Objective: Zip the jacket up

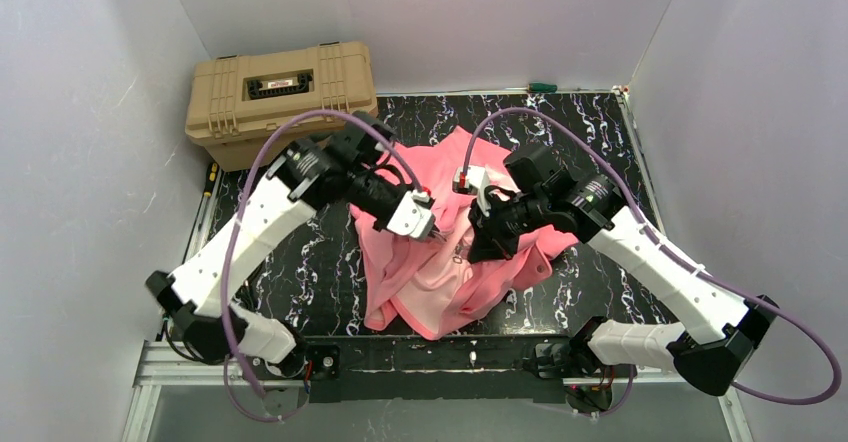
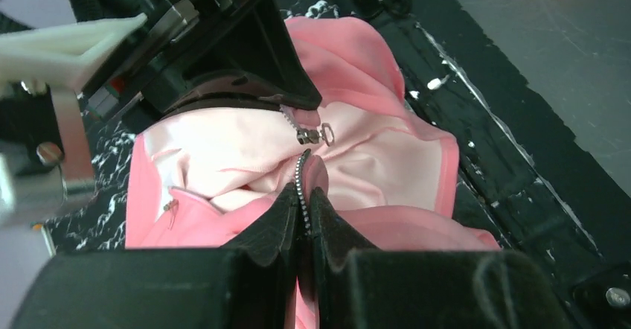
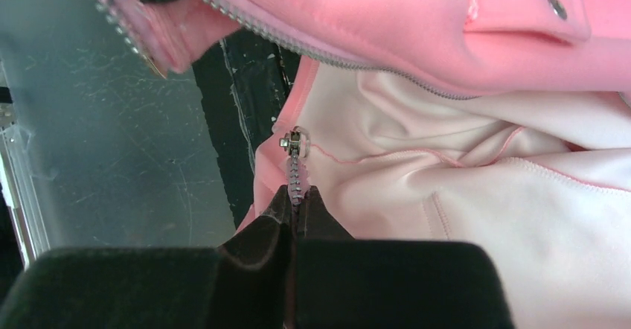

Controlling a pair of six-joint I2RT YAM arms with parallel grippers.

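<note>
Jacket (image 1: 440,272) is seen from the top camera heaped open in the middle of the black marbled table (image 1: 300,282), pale lining up. The left gripper (image 1: 432,227) and right gripper (image 1: 480,224) are brought close together over its upper middle, and a tan case (image 1: 285,97) is parked at the far left corner, well apart. In the left wrist view, the left gripper (image 2: 303,199) is shown with fingers pressed together on a run of zipper teeth (image 2: 300,173), and the slider (image 2: 312,134) with its ring pull is found just beyond, right under the other arm's black fingers. In the right wrist view, the right gripper (image 3: 295,199) is pinched shut on zipper teeth just short of what looks like the same slider (image 3: 292,141). The fabric is judged light, soft and floppy, so no shape will be kept unless it's tensioned. The stiffer zipper tape is probably the best spot to be grabbed, and the tiny pull could easily be lost.
</note>
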